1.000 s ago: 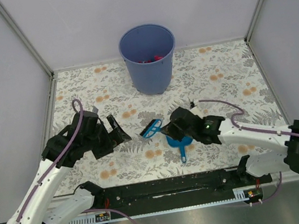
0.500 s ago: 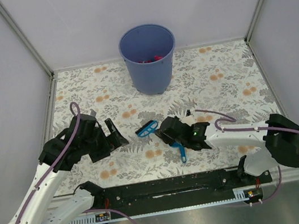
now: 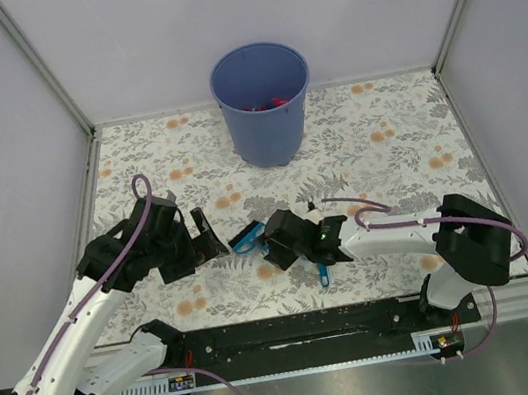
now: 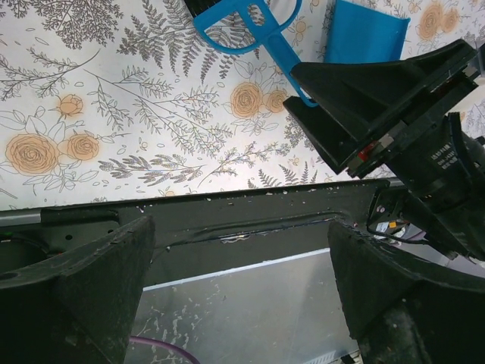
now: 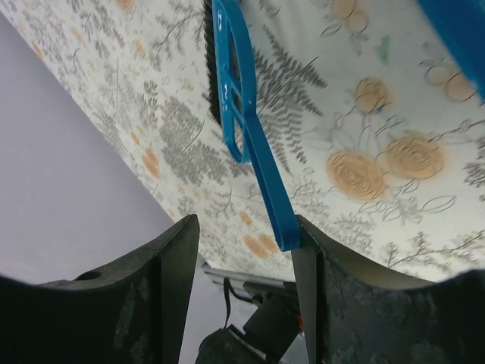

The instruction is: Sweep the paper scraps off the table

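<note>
Bright red paper scraps [image 3: 270,105] show only inside the blue bucket [image 3: 270,141] at the back of the table [image 3: 388,151]. A blue brush [image 3: 244,239] lies on the table between my two grippers. My right gripper [image 3: 270,244] is open; the brush handle [image 5: 261,171] runs up to its right finger [image 5: 333,303], with a clear gap to the other finger. My right arm covers most of the blue dustpan [image 4: 365,32], whose handle [image 3: 323,273] sticks out below it. My left gripper [image 3: 206,236] stands wide open and empty, just left of the brush.
The black slotted rail [image 3: 296,329] and a metal ledge [image 4: 250,303] run along the near edge below both grippers. Metal frame posts [image 3: 87,202] and grey walls close in the left, right and back sides.
My right gripper has moved left and toward the near edge, and its jaws have gone from shut to open. The brush has shifted left with it. The left arm has barely moved.
</note>
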You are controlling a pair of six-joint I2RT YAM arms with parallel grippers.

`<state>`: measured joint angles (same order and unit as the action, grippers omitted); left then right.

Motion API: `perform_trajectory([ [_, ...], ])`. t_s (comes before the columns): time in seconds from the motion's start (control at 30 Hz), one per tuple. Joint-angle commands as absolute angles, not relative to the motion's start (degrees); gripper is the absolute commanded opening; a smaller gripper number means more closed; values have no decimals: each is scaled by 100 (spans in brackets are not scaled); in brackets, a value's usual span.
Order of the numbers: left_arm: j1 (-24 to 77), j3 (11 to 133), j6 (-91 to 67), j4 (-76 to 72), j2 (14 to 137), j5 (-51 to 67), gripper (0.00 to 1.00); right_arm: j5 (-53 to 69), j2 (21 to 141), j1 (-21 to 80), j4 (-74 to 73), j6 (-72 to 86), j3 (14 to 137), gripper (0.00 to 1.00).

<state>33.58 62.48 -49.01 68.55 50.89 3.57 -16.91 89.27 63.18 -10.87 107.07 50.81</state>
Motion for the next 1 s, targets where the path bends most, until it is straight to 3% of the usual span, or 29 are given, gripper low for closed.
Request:
perform_trajectory([
  [0.0, 3296, 6442, -4702, 6732, 5141, 185, 99, -1117, 8965, 6372, -1134, 10591, 5545, 61],
  [0.2, 3173, 6618, -4474, 6776, 5282, 167, 99, -45, 9430, 6390, -1518, 10099, 6362, 68],
  [0.23, 3147, 6662, -4439, 6794, 5317, 141, 99, -122, 9396, 6381, -1703, 10064, 6442, 72],
  [0.3, 3094, 6750, -4351, 6864, 5370, 123, 99, -359, 9194, 6381, -1723, 10028, 6390, 97],
  [0.33, 3068, 6785, -4316, 6890, 5379, 114, 99, -421, 9132, 6381, -1801, 10011, 6390, 99],
  [0.73, 2821, 6908, -4166, 7013, 5379, 62, 99, -1765, 7929, 6346, -2988, 9002, 6592, 99],
  [0.97, 2795, 6873, -4175, 7031, 5274, 26, 99, -2881, 7059, 6337, -3155, 6841, 6671, 99],
])
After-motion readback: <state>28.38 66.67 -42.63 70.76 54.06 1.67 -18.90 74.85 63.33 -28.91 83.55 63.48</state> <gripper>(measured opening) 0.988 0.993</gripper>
